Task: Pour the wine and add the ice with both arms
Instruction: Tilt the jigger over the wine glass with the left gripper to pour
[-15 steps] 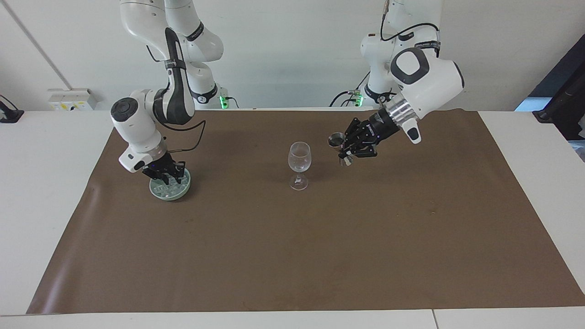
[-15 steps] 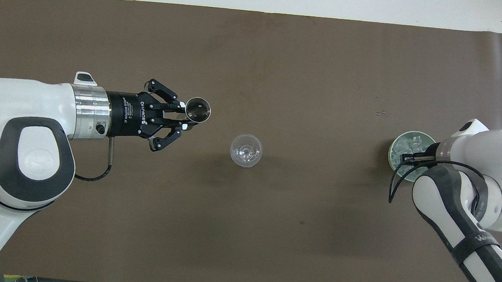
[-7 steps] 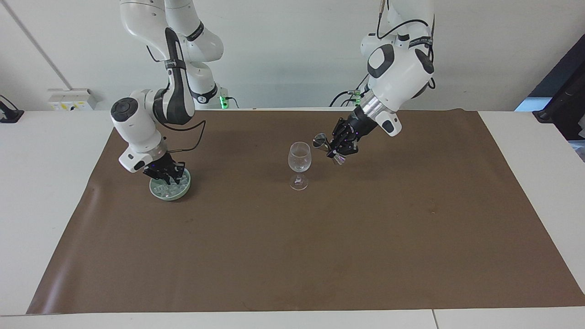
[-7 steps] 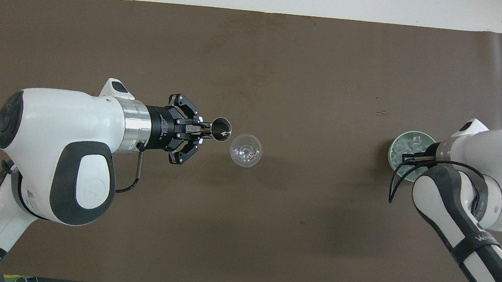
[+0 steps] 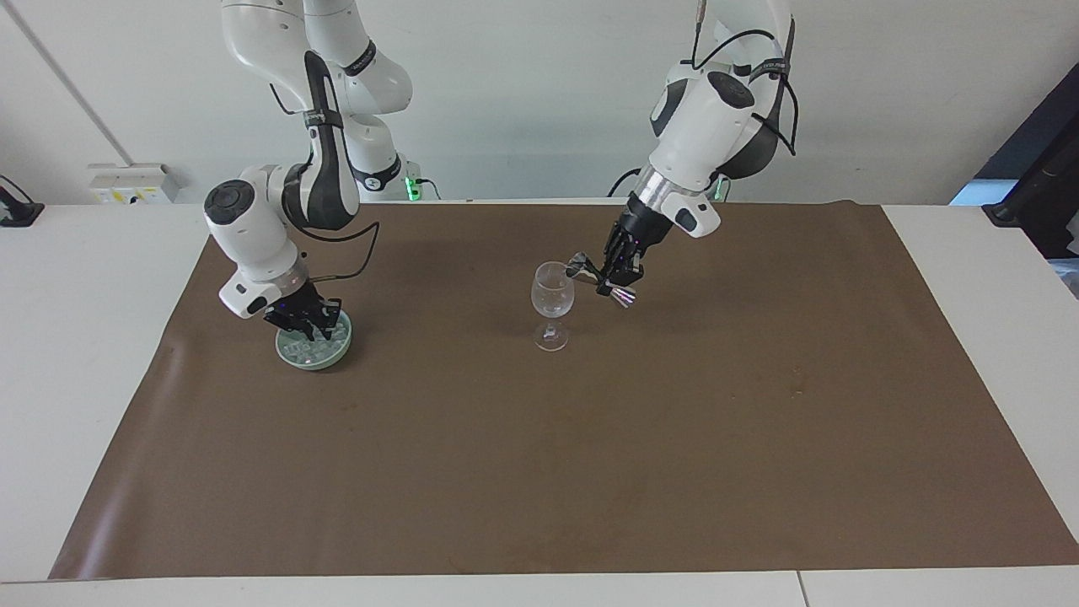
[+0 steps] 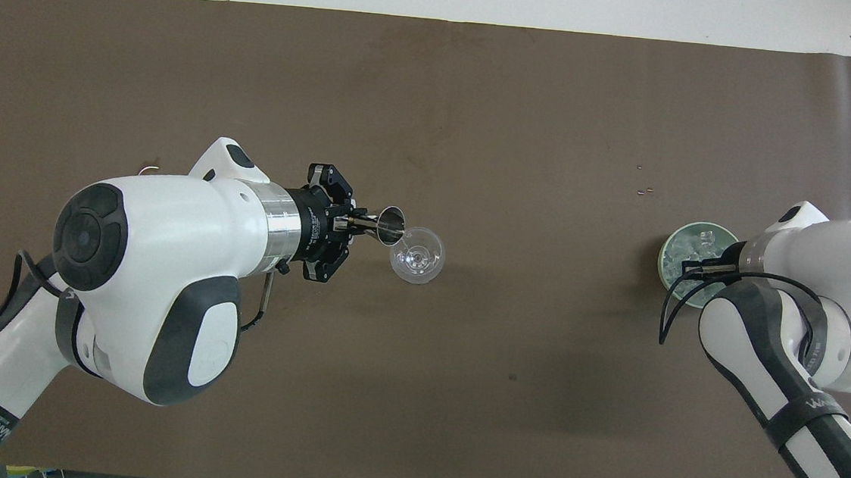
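Tool, left arm: closed on a small metal cup, held in the air over the middle of the brown mat. The cup is tipped toward the wine glass, and its lip meets the glass rim on the side toward the left arm's end of the tabletop. No liquid can be made out in the cup or leaving it.

Wine glass: upright at mid-mat, clear, no ice seen in it. Contents, if any, cannot be told.

Green dish: at the right arm's end of the mat, level with the glass. Holds the ice, a heap of small clear cubes.

Tool, right arm: down in the green dish, among the cubes. How far open it is, and whether it has hold of a cube, cannot be told.

Progress, as judged: the pour is just starting or under way and the ice pick-up is in hand. Still to do: finish the pour, withdraw the cup, carry ice to the glass and drop it in.

Change from a second ago: the cup was then nearly upright and well apart from the glass, toward the left arm's end. It has since closed in, tilted and reached the rim, with the left arm's wrist swung upward. The right tool, dish and glass have not moved.
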`<state>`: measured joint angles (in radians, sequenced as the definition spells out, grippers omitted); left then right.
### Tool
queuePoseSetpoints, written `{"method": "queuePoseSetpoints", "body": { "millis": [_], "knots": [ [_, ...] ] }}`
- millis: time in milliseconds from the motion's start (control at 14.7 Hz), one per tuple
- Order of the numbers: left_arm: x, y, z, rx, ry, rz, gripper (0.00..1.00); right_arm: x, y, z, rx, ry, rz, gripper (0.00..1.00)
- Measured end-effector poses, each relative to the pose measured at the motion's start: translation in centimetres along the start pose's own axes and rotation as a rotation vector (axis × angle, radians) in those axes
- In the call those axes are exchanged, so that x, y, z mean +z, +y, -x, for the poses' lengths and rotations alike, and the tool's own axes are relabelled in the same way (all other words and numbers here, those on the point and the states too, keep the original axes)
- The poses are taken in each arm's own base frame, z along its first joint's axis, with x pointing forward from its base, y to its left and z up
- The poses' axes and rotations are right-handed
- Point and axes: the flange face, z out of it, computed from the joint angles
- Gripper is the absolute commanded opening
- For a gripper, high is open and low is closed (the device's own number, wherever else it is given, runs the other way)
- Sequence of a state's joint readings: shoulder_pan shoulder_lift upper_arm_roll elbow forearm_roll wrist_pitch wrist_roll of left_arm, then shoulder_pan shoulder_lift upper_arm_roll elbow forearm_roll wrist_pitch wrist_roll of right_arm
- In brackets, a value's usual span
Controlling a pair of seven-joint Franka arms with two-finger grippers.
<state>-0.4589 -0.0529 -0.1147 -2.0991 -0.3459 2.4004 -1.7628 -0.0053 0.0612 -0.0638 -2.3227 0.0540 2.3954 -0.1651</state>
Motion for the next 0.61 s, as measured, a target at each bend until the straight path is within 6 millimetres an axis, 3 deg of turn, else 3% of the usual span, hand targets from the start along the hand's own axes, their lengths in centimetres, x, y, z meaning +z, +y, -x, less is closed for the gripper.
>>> {"method": "queuePoseSetpoints", "body": {
  "millis": [613],
  "knots": [
    [0.9, -1.7, 3.1, 0.193, 0.160, 0.022, 0.00, -1.4, 0.0, -0.8, -0.002, -0.017, -0.005, 0.05]
  ]
}}
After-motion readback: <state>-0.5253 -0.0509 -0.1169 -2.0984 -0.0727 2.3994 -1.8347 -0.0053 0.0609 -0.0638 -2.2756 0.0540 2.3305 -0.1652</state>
